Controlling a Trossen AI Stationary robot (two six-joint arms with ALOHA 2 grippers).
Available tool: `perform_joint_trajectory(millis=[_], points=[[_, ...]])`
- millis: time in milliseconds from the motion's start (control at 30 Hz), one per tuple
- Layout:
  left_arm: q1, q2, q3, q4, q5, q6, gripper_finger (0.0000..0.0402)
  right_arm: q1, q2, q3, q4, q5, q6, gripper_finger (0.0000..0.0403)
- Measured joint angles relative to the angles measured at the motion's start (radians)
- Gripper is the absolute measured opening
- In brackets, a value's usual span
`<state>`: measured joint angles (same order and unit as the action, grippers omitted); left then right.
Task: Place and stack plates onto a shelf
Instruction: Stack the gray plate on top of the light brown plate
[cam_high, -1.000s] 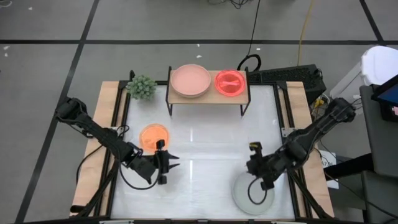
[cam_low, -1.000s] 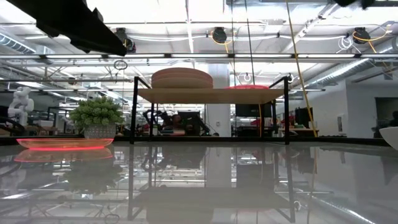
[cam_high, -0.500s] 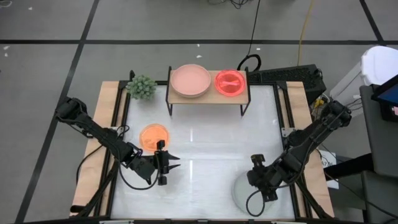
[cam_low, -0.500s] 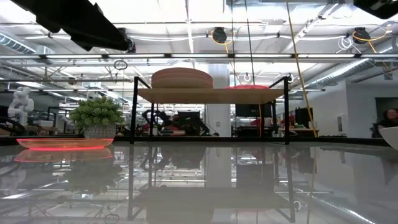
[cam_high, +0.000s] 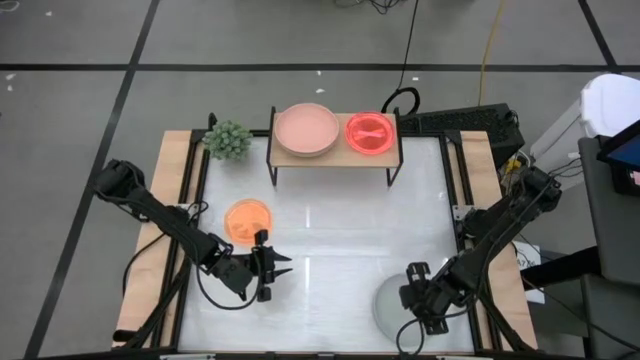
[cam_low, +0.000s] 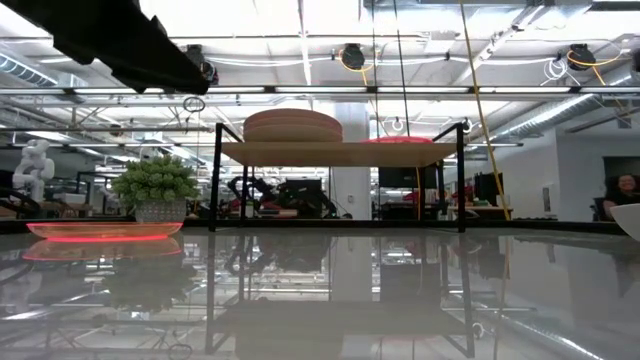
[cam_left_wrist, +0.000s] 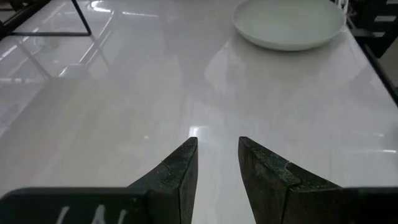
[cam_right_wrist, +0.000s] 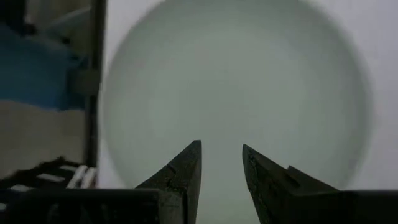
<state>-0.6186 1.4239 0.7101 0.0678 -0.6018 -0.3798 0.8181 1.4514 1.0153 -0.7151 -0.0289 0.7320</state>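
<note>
- Right gripper (cam_high: 416, 300) hovers over the grey-green plate (cam_high: 403, 308) at the near right of the tabletop (cam_high: 340, 250). Fingers (cam_right_wrist: 186, 171) are part-open with a narrow gap, holding nothing.
- In the right wrist view we're looking straight down into the plate's centre (cam_right_wrist: 236, 93), so we're over the middle, not the rim.
- To grab it well, we'd shift to the rim and put one finger inside the lip and one outside; a flat plate gives no other purchase.
- The gap looks tight for the rim, so we'd open a bit before descending.
- Likely risk: the outer finger hits the tabletop and the plate skids on the glossy surface. Come down slow.
- Left gripper (cam_high: 275, 268) waits well above the table just beside the orange plate (cam_high: 247, 218), fingers (cam_left_wrist: 180, 171) slightly apart and empty. We keep it parked out of the right arm's path.
- The shelf (cam_high: 335, 152) at the far side already carries a pink plate stack (cam_high: 306, 129) and a red plate (cam_high: 370, 131).
- The grey-green one is a big one, so we'd judge it belongs on the pink stack.
- We lift clear of the shelf edge, then lower centred.
</note>
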Motion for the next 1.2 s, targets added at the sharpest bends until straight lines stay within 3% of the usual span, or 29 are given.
perform_joint_trajectory(millis=[233,533,700,900,1200], points=[[0.000,0.013,0.000,0.013,0.000,-0.013,0.0122,0.085,0.000,-0.040,0.160,-0.022,0.113,0.0088],[0.022,0.013,0.000,0.013,-0.001,0.000,0.0122,0.213,0.043,-0.042,0.220,0.029,0.239,0.0088],[0.035,0.013,0.000,0.012,-0.001,0.000,0.0122,0.248,0.086,-0.042,0.296,0.063,0.281,0.0110],[0.042,0.012,0.000,0.012,-0.001,0.000,0.0122,0.292,0.117,-0.042,0.292,0.080,0.281,0.0128],[0.042,0.012,0.000,0.012,-0.001,0.000,0.0122,0.312,0.187,-0.042,0.286,0.079,0.233,0.0101]])
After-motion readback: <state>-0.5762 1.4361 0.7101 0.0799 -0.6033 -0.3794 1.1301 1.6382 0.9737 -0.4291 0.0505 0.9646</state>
